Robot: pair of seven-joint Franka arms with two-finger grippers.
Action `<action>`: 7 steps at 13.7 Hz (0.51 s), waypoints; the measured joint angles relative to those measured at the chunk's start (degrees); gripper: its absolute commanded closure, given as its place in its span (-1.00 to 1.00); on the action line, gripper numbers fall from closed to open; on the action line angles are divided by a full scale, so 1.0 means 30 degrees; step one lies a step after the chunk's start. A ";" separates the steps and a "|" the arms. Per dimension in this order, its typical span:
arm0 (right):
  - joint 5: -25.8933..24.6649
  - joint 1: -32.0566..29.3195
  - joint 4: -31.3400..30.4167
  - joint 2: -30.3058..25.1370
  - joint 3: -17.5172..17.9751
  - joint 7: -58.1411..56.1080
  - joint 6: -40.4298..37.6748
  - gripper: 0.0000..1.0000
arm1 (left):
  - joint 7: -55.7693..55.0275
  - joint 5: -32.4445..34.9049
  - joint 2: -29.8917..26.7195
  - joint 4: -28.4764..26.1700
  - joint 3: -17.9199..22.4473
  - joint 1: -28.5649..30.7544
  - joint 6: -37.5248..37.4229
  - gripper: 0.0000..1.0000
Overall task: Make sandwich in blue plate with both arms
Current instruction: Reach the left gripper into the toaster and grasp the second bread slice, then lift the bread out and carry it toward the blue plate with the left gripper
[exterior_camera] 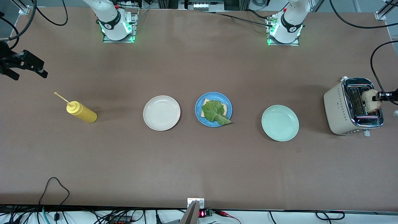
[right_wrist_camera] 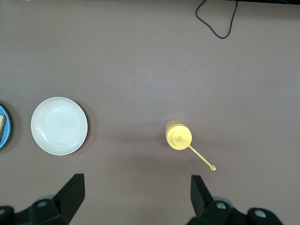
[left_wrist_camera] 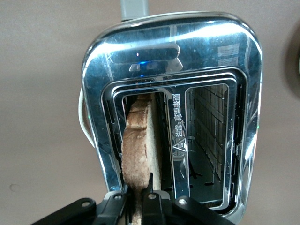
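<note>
The blue plate stands mid-table and holds one toasted bread slice with a green lettuce leaf on it. Its edge also shows in the right wrist view. My left gripper is shut on a second toasted bread slice that stands upright in a slot of the toaster. In the left wrist view the fingers pinch the slice's top edge over the toaster. My right gripper is open and empty, high over the table near the yellow bottle.
A cream-white plate stands beside the blue plate toward the right arm's end. A pale mint-green plate stands toward the left arm's end. The yellow squeeze bottle stands near the right arm's end. The toaster's second slot is empty.
</note>
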 measured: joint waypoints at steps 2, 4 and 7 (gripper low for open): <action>0.0000 0.0000 0.0005 0.0002 0.0042 0.0091 -0.0039 -1.00 | 0.0000 0.0000 -0.0298 0.0122 -0.0052 -0.0002 -0.0475 0.99; -0.0013 -0.0007 0.0006 0.0002 0.0046 0.0123 -0.0055 -1.00 | 0.0000 0.0000 -0.0869 0.0456 -0.0150 -0.0009 -0.1478 0.99; -0.0171 -0.0021 -0.0020 0.0021 0.0045 0.0173 -0.0055 -1.00 | 0.0000 0.0000 -0.1529 0.2164 -0.0356 -0.0080 -0.4575 0.99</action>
